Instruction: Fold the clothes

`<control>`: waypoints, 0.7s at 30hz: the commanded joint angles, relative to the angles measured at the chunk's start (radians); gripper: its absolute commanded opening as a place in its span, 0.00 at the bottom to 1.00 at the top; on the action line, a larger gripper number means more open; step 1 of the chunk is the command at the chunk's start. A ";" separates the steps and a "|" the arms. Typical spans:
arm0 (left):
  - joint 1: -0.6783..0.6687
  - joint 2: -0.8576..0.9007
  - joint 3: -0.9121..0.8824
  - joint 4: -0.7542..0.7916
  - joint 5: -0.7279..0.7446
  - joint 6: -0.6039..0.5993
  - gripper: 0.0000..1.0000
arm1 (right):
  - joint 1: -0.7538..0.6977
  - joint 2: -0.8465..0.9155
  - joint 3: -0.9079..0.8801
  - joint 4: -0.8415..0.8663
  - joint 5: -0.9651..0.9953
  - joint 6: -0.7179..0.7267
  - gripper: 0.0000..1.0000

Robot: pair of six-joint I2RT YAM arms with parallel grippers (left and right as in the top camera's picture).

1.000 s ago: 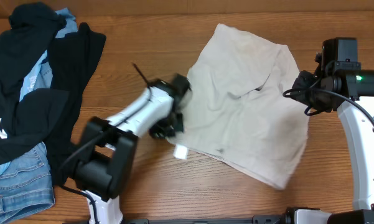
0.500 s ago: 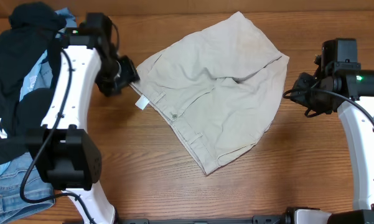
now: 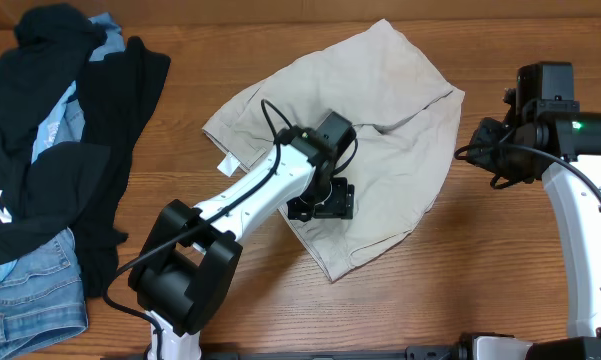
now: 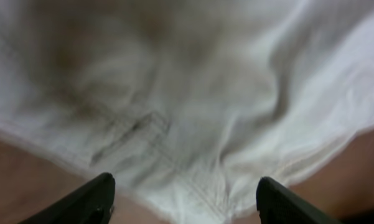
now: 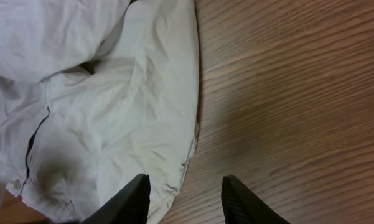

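The wood-grain worktop [image 3: 400, 310] fills the overhead view. Down its left edge lies a heap of clothes. A limp black garment [image 3: 40, 170] covers most of it and carries a small white mark, too small to read, near the frame's left border. A light-blue piece [image 3: 60, 125] shows through it, and denim [image 3: 30, 300] with a stitched hem sits in the lower left corner.

The khaki shorts [image 3: 380, 90] lie crumpled at the upper centre. They are soft, creased light beige cotton, roughly fan-shaped, with one edge reaching towards the right side of the frame.

The white left arm [image 3: 250, 190] rises from the bottom left, lies across the lower left part of the shorts and hides that part. A black cable [image 3: 270, 115] loops above it. The white right arm [image 3: 580, 230] stands at the right border with a green light [image 3: 577, 126] lit on it.

The left hand [image 4: 187, 205] hovers over the shorts with its dark fingers [image 4: 90, 199] spread wide and nothing gripped. Its own view is blurred and shows faint stitching in the cloth. The right hand [image 5: 182, 202] is likewise released. Its fingers [image 5: 127, 199] straddle the shorts' curved hem where cloth meets bare wood.

A white tag [image 3: 227, 165] juts from the shorts' left edge, and any print on it is illegible.
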 commanded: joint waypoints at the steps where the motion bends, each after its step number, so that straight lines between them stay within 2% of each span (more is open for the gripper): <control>1: 0.029 -0.004 -0.104 0.104 0.000 -0.024 0.75 | 0.000 -0.007 0.013 0.002 0.006 -0.005 0.41; 7: 0.079 0.025 -0.170 0.179 0.000 -0.024 0.79 | 0.000 -0.007 0.013 -0.001 0.006 -0.004 0.42; 10: 0.120 0.106 -0.170 0.180 0.001 -0.024 0.78 | 0.000 -0.007 0.013 -0.004 0.006 -0.004 0.42; 14: 0.271 0.188 -0.169 0.196 0.007 0.000 0.77 | 0.000 -0.007 0.013 -0.007 0.006 -0.005 0.42; 16: 0.375 0.189 -0.154 0.220 0.061 0.045 0.76 | 0.000 -0.007 0.013 -0.007 0.006 -0.004 0.42; 18: 0.484 0.189 -0.089 0.218 0.073 0.105 0.75 | 0.000 -0.007 0.013 -0.007 0.006 -0.004 0.42; 21: 0.559 0.189 0.013 0.211 0.068 0.171 0.74 | 0.000 -0.007 0.013 -0.007 0.006 -0.004 0.42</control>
